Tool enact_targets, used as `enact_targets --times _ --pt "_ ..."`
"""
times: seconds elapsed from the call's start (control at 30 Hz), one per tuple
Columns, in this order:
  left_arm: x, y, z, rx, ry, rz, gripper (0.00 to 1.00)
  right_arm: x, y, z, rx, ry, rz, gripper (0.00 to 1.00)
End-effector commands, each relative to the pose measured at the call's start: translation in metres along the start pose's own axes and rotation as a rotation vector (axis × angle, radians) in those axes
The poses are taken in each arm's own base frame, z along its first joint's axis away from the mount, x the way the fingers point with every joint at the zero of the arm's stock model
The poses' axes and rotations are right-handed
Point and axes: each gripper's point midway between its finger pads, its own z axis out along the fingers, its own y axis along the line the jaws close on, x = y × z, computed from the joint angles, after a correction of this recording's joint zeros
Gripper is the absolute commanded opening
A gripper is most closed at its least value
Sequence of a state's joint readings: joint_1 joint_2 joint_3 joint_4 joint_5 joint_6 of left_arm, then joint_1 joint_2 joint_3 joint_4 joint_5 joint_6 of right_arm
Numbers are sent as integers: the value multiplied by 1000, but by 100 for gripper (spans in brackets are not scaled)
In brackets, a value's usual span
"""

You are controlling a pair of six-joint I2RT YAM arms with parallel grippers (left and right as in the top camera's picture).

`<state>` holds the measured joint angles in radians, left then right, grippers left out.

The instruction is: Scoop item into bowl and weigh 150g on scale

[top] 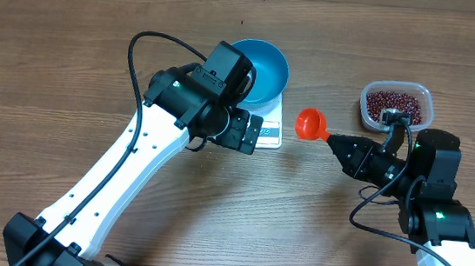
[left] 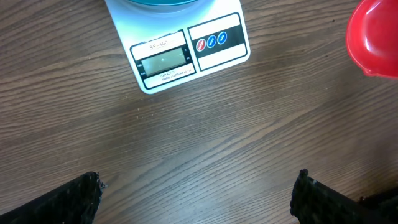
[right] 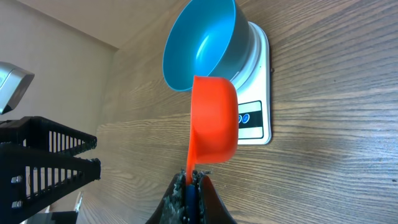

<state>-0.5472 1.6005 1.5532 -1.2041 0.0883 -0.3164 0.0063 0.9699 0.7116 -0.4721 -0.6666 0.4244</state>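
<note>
Scoop (right: pixel 213 118), orange-red plastic, clamped by its handle in the closed right gripper (right: pixel 191 180), hangs between clear tub (top: pixel 428 103) and white scale (left: pixel 174 22). The cup looks empty (so does the light-blue bowl (right: pixel 202 43) sitting on the scale), so the step is judged to be fetching beans (top: pixel 393 103) from the tub: dig shallow, carry level, tip small amounts near target. Left gripper (left: pixel 199 193), jaws wide apart and holding nothing, hovers by the scale; count: one scoop, one bowl, one scale with three buttons (left: pixel 211 42), one tub, two grippers, beans uncountable.
</note>
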Motion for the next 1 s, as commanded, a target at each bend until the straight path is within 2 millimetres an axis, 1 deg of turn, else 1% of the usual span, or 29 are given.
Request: enact_targets --times 0.0,0.2,0.4,0.5,0.57,0.67,0.8,0.9,0.97 --pt "-7 1 -9 -4 -38 17 99 -10 11 -5 -19 -24 -32 4" --pt "-7 1 -9 -4 -38 17 100 -13 11 -5 -18 -37 -40 4" --pt "-7 1 -9 -4 -38 17 100 -17 3 -5 28 -61 -37 4" --pt "-7 1 -9 -4 -38 17 100 -24 -6 -7 89 -95 -36 4" --pt "-7 1 -9 -4 -38 17 100 -29 -7 -10 114 -113 -38 4" --pt "-7 1 -9 -4 -38 17 100 -41 0 -18 132 -139 -49 4" --pt "-7 1 -9 -4 -38 17 100 -46 7 -22 128 -147 -61 4" --pt "-7 1 -9 -4 -38 17 100 -53 3 -28 181 -170 -66 4" --pt "-7 1 -9 -4 -38 17 100 -61 -2 -38 261 -196 -88 4"
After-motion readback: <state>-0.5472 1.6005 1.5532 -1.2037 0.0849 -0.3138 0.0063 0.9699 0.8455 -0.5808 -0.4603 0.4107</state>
